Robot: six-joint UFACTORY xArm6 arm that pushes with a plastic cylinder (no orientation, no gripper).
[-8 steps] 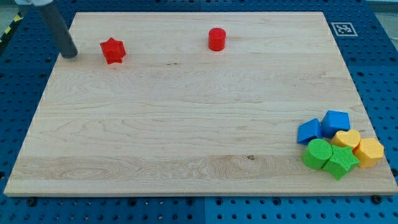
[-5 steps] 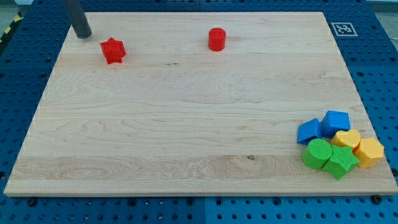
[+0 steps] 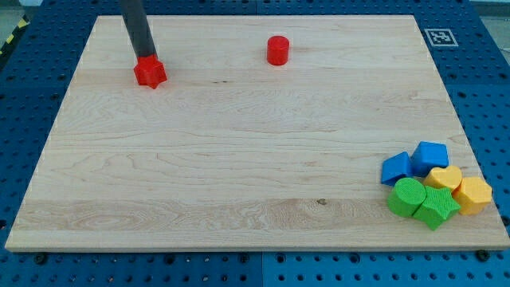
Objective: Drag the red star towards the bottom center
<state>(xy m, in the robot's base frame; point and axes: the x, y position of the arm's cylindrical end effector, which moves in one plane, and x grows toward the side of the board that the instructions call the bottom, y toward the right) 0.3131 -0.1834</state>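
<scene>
Tip against the red star's top side, long run to bottom centre ahead.

We note the wooden board (image 3: 255, 159) first: broad, mostly bare through its middle and lower centre, so our path down and toward the view's right looks open. A cluster sits at the lower right corner: two blue blocks (image 3: 416, 163), a green cylinder (image 3: 407, 196), a green star (image 3: 435, 206), two yellow blocks (image 3: 462, 188); well apart from our line. A red cylinder (image 3: 277, 50) stands near the top edge. The red star (image 3: 149, 72) lies upper left. My tip (image 3: 147, 57) touches its top side and grips nothing. We judge the star light, stiff, apt to spin on its points; push through its centre.
</scene>
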